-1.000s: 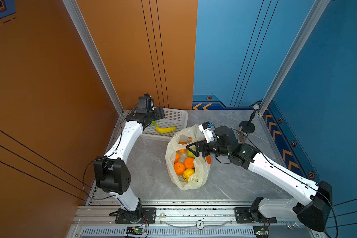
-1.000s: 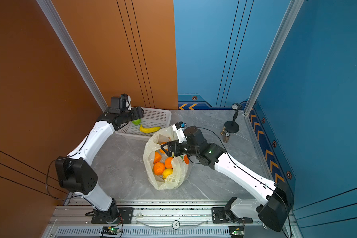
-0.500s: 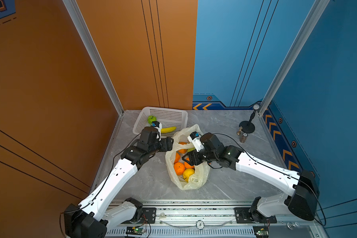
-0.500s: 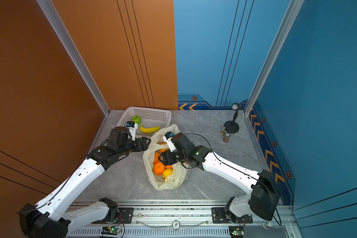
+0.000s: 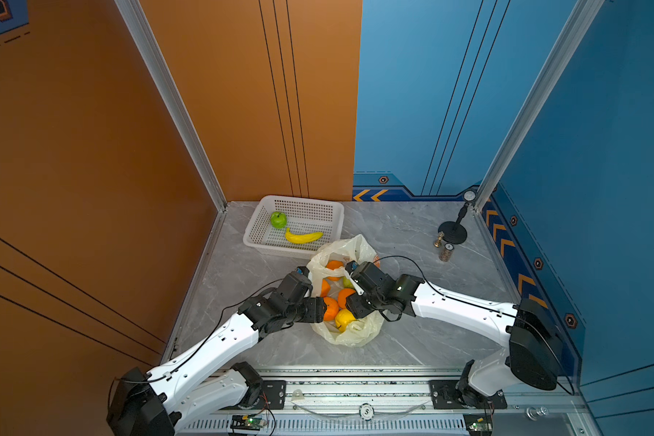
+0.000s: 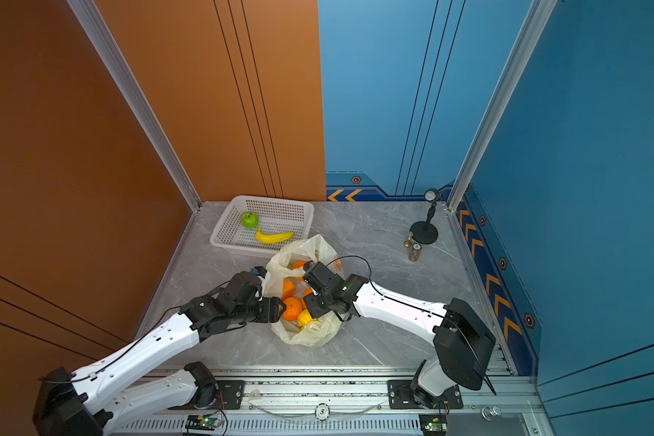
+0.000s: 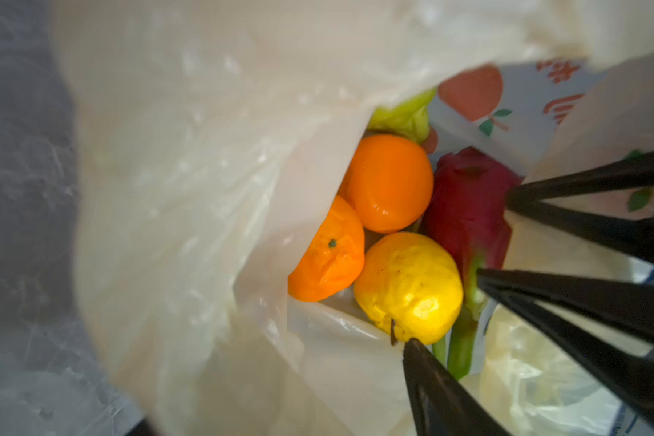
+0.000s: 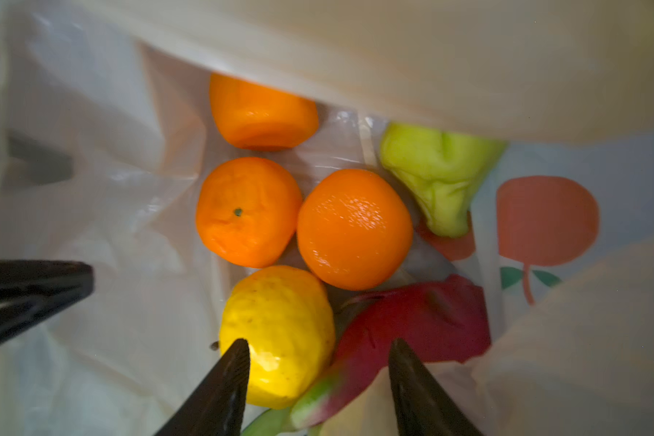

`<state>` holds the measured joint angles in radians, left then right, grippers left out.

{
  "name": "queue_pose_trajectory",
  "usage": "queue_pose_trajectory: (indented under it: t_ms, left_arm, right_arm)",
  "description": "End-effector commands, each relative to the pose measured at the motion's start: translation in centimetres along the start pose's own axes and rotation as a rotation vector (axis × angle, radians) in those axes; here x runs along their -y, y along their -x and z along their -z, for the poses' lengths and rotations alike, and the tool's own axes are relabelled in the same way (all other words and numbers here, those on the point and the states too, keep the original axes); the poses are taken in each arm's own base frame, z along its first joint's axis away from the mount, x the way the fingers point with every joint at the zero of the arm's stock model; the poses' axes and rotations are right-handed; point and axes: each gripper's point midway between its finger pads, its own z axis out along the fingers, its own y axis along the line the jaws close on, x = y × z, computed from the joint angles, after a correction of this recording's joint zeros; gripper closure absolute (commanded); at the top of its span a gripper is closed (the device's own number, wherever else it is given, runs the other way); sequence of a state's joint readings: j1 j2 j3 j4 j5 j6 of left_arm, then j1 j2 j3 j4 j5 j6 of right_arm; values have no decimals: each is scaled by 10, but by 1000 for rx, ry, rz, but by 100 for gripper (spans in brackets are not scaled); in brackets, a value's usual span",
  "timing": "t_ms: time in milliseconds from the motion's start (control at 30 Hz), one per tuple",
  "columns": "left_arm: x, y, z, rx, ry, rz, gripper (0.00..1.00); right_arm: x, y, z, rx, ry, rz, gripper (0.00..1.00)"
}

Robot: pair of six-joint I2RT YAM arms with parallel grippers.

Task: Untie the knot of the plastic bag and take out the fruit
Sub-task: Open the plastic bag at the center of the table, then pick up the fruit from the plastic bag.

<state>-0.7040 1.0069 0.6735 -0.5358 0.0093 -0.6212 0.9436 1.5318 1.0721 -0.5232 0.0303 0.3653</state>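
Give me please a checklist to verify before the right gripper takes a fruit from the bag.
1. Bag mouth open: ok.
2. Right gripper open: ok.
3. One fruit alone between its fingers: not ok; dragon fruit and citrus both lie there.
4. Left gripper holding the bag wall: cannot tell; plastic hides one side.
5. Basket has room: ok; only apple and banana inside.

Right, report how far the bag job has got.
Done: the plastic bag lies open, untied, and a green apple sits in the white basket. In hand: left gripper and right gripper are at the bag's mouth, the right's jaws apart over the yellow citrus and dragon fruit. To do: those, the oranges and a green pear.
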Motion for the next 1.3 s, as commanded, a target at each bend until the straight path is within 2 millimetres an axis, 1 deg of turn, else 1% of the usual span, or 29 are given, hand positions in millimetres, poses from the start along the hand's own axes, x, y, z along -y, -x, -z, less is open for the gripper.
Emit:
queue_pose_trajectory:
  t_ms: [0, 33, 100, 233, 333, 467, 567, 700, 833, 1000, 1133, 1267]
  left_arm:
    - [-11, -13, -8, -4, 60, 24, 28]
    - [-11, -16, -10, -8, 64, 18, 28]
    - [-9, -19, -12, -8, 66, 10, 28]
    - [-2, -16, -12, 8, 63, -11, 28]
    - [1, -11, -10, 39, 64, -11, 27]
    - [8, -7, -8, 67, 39, -13, 27]
    - [10, -8, -10, 77, 34, -16, 27]
    - [12, -8, -12, 83, 29, -15, 27]
    - [14, -8, -14, 88, 17, -13, 27]
    - [13, -10, -17, 79, 24, -24, 27]
    - [13, -8, -16, 88, 23, -26, 27]
    - [13, -7, -15, 96, 22, -27, 27]
  right_arm:
    - [37, -29, 0, -83, -175, 50, 39]
    - [40, -32, 1, -91, -188, 55, 39]
    - [39, -28, 5, -82, -188, 54, 39]
    - [17, -11, 17, -14, -116, 67, 37]
    - [2, 1, 20, 23, -76, 81, 33]
    - [-15, 13, 12, 41, -24, 68, 32]
    - [-21, 19, 1, 31, -27, 74, 32]
    - [-19, 25, -16, 14, -70, 77, 33]
    - [-10, 30, -29, 13, -142, 74, 32]
    - [4, 26, -46, -15, -208, 61, 24]
    - [12, 23, -58, -27, -225, 30, 23]
    - [13, 25, -73, -23, -225, 9, 23]
